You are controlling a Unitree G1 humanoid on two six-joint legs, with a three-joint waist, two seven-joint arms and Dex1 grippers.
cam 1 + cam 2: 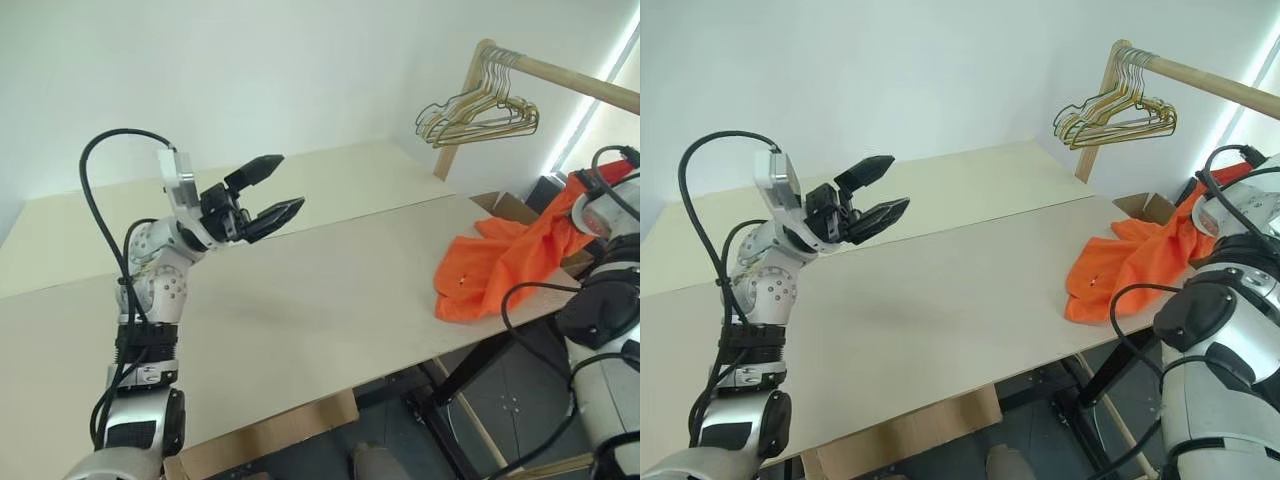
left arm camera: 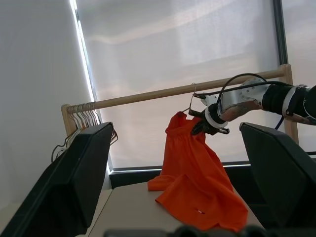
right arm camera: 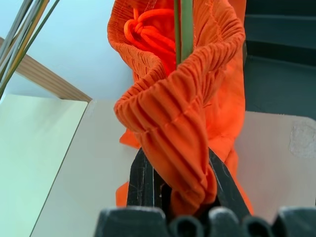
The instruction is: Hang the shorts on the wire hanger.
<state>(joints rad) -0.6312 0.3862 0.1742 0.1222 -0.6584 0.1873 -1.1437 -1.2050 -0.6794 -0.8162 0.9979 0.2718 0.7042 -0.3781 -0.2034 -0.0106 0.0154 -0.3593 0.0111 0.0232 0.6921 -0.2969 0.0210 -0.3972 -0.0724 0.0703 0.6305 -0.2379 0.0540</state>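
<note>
gathered orange waistband of the shorts (image 3: 173,128) bulged out of the right gripper (image 3: 175,190), whose two black fingers were clamped together on the fabric. a thin green wire of the wire hanger (image 3: 181,29) ran straight down into the folds just beyond the pinch, beside the knotted drawstring. seen from the left wrist view, that gripper held the shorts up just under the wooden rail (image 2: 148,95), where the hanger's hook appeared to sit, while the rest of the cloth trailed down onto the table (image 1: 300,300) near its far right corner. the left gripper (image 1: 268,200) hovered well apart over the table, jaws wide and empty, pointing toward the shorts. bunched gold hangers (image 1: 480,110) hung at the rail's end, near the post.

the step in hand looked like hanging the hanger, already inside the waistband, on the rail. it would go best if the pinch stayed firm until the hook sat securely on the rail, since thin cloth slides off easily, and if the left gripper came in to steady the hanger before any release.
</note>
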